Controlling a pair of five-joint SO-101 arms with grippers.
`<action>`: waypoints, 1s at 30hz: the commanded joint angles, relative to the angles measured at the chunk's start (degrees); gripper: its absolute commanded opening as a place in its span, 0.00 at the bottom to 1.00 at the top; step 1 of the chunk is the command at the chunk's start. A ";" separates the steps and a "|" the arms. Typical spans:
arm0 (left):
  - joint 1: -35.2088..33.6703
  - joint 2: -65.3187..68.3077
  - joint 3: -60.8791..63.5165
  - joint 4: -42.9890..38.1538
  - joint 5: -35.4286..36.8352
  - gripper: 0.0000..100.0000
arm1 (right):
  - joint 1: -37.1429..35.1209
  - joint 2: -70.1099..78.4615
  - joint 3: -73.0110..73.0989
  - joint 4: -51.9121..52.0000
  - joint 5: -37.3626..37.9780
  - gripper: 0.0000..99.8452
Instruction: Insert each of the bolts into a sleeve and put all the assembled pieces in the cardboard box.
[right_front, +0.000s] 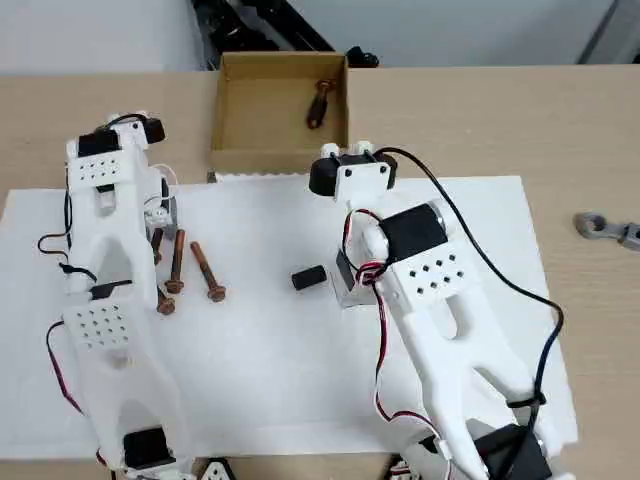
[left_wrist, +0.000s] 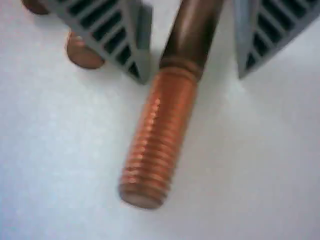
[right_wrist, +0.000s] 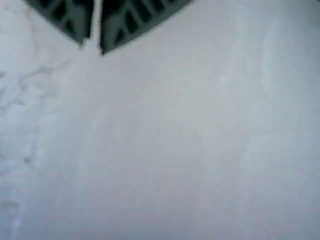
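In the left wrist view my left gripper (left_wrist: 192, 72) is open and low over the white sheet, its grey fingers (left_wrist: 125, 35) standing either side of a copper bolt (left_wrist: 160, 130) that lies with its threaded end pointing out. Another bolt (left_wrist: 82, 52) lies just beside one finger. From above, several loose bolts (right_front: 177, 262) lie by the left arm (right_front: 105, 230). A black sleeve (right_front: 309, 277) lies mid-sheet, just beside the right arm's gripper (right_front: 345, 283). My right gripper (right_wrist: 92, 46) is shut on nothing, close above bare sheet. An assembled piece (right_front: 320, 103) lies in the cardboard box (right_front: 232, 100).
The white sheet (right_front: 300, 380) covers the wooden table between the arms. A metal wrench (right_front: 600, 227) lies on the table at the far right. Black cables run along the right arm.
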 joint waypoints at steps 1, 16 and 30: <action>-0.35 2.55 -1.89 1.85 -2.37 0.11 | 0.13 -2.24 -0.35 -0.48 -0.79 0.01; -3.52 2.81 -1.63 3.78 -6.95 0.01 | 0.13 -2.24 -0.35 -0.48 -0.79 0.01; -0.97 -14.95 5.32 3.87 -19.60 0.01 | 0.13 -2.24 -0.35 -1.27 -0.79 0.01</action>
